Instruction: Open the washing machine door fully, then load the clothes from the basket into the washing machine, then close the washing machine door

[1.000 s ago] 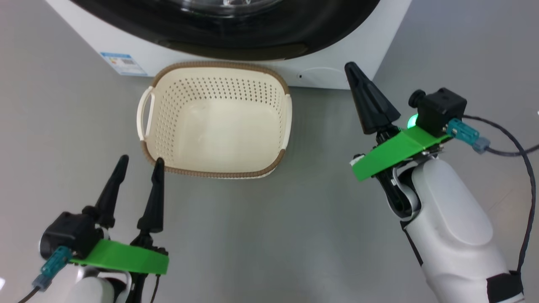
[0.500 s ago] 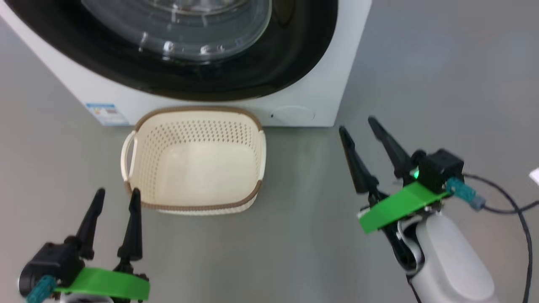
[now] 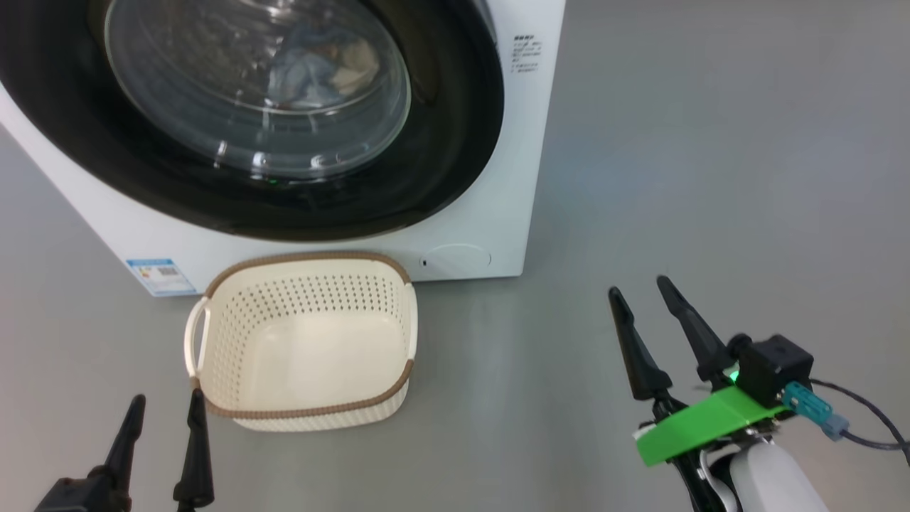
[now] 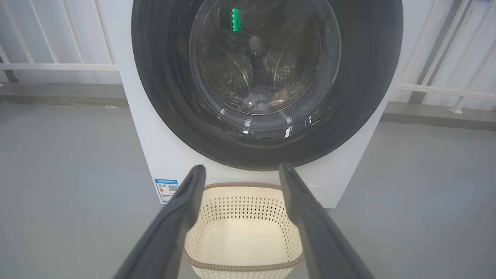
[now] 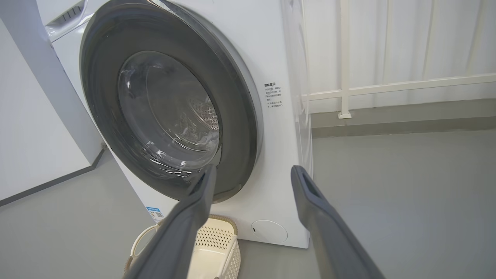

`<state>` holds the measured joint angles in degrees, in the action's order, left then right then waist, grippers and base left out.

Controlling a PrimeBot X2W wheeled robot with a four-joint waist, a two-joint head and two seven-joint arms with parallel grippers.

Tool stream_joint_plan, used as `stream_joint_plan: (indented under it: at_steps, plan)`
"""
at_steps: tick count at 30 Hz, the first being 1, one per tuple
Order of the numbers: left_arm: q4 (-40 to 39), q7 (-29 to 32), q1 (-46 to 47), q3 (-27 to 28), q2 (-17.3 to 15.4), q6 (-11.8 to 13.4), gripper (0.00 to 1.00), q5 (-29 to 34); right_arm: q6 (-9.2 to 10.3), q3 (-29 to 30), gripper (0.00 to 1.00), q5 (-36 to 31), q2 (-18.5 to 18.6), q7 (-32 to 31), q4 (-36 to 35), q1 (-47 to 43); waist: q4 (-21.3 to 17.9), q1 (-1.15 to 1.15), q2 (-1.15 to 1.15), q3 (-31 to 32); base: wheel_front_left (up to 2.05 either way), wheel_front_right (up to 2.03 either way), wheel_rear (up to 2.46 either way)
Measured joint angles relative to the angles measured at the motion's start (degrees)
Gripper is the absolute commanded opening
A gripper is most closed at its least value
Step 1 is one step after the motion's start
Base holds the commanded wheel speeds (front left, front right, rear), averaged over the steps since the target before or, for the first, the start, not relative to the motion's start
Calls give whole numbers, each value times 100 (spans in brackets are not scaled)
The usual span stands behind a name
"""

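Clothes (image 3: 320,60) lie inside the washing machine (image 3: 498,235), a bundle of blue and cream cloth seen through the glass of the washing machine door (image 3: 455,142), which sits flush against the machine's front and looks shut. A second ago the right gripper (image 3: 638,284) had its two dark fingers pressed together into one point close by the machine's lower right front corner. Now they stand spread and released, grasping nothing, over the bare grey floor (image 3: 640,178) a little out from that corner. The left gripper (image 3: 167,395) is released and empty as it was, out in front of the machine's left half, with its fingertips near the outer corner of the basket (image 3: 306,254). The head camera has lifted too, so far more of the door shows than before, while machine and basket have not shifted against each other. The basket stands on the floor just in front of the machine's base, below the door and beside the blue label sticker (image 3: 160,276). Its cream bottom is bare, with nothing left in it, so the machine holds the whole load. My reading is that all three steps are done and the arms are only drawing back to rest, with nothing further to grip.
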<state>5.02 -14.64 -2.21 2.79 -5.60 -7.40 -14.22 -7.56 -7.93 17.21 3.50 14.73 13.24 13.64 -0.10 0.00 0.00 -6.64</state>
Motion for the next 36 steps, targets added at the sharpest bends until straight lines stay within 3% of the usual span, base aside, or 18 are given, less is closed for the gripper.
stream_joint_plan:
  at_steps: [6,13,36]
  plan:
    - [5,0,-274,213,135,48,100,296,0,404,100,-109,-27,0,-302,-618,-90,0,0,327,0,0,0]
    - [-33,1,-592,348,192,67,100,369,0,491,100,-260,-38,0,-369,-1017,-145,0,0,540,0,0,0]
    - [-78,0,-616,464,297,219,100,445,0,533,100,-713,-46,0,-240,-1035,-73,0,0,563,0,0,0]
